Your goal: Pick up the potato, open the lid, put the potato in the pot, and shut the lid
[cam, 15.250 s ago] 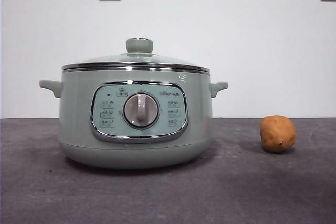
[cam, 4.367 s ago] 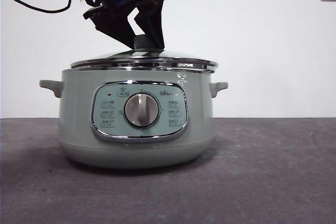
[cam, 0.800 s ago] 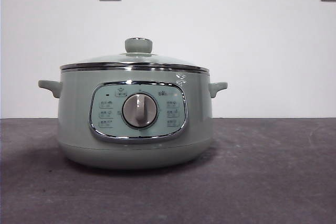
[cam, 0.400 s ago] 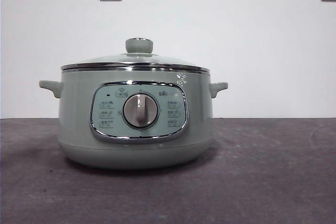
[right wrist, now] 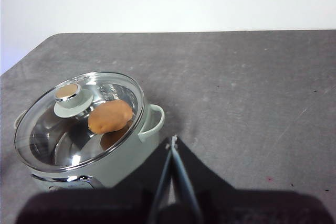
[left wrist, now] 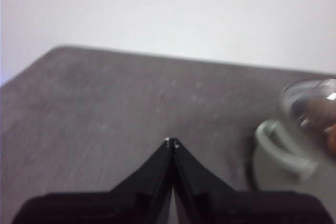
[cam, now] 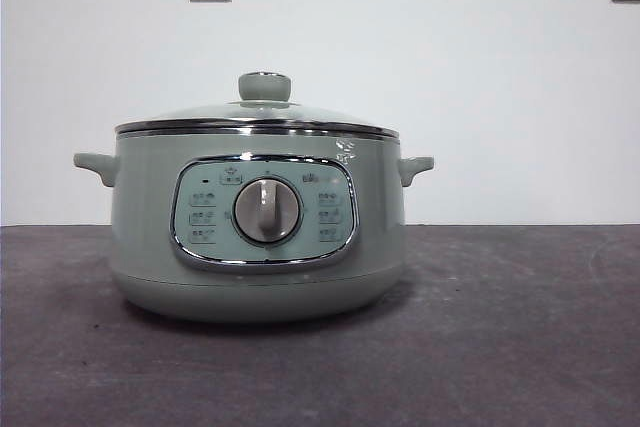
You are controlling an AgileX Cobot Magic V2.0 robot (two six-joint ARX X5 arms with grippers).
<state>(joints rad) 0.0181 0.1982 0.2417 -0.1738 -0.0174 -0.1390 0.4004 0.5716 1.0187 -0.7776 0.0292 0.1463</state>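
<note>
On the dark table (cam: pixel 520 347), towards its left half in the front view, the pot (cam: pixel 258 237) stands upright with the lid (cam: pixel 257 117) seated level on its rim and the knob (cam: pixel 264 86) centred on top. Through the glass in the right wrist view, the potato (right wrist: pixel 109 116) lies inside the pot, on the side towards the nearer handle (right wrist: pixel 152 120). The left gripper (left wrist: pixel 171 142) hangs clear of the pot with its jaws pressed together on nothing; the pot's handle and a blurred edge of the lid show at one side of its view. The right gripper (right wrist: pixel 172 141) hangs above and beside the pot, jaws likewise closed and empty, touching nothing. Further right the table carries nothing else in view. Judged from this, all four steps look done, so little remains to go wrong. The one risk I see is an arm swinging low on its way off and catching the knob or a handle, which would shift the lid out of its seat.
</note>
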